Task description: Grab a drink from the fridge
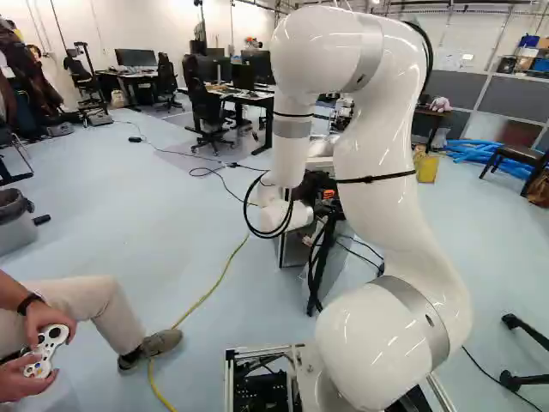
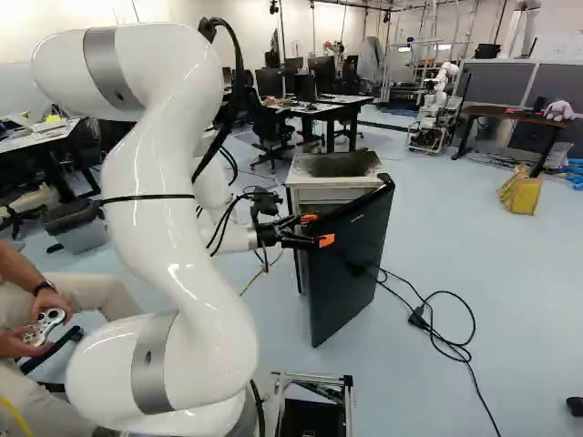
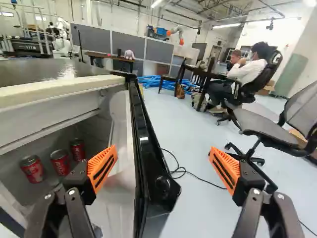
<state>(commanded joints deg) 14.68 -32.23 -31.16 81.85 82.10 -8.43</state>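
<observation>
In the right base view my gripper [image 2: 317, 229] is at the upper part of the black fridge door [image 2: 351, 269], which stands open from the white fridge [image 2: 332, 187]. The wrist view shows the gripper [image 3: 163, 166] open, its orange-padded fingers wide apart. The door's edge [image 3: 142, 148] lies between them, nearer the finger on the fridge's side, with neither pad seen pressing on it. Inside the fridge stand three red cans [image 3: 32, 168], [image 3: 60, 162], [image 3: 77, 149], beyond that same finger.
A seated person's legs and hands with a controller [image 1: 47, 348] are left of the base. A black cable [image 2: 446, 341] lies on the floor beside the door. Office chairs [image 3: 267, 126] stand on the door's outer side. Another robot [image 2: 437, 109] stands far back.
</observation>
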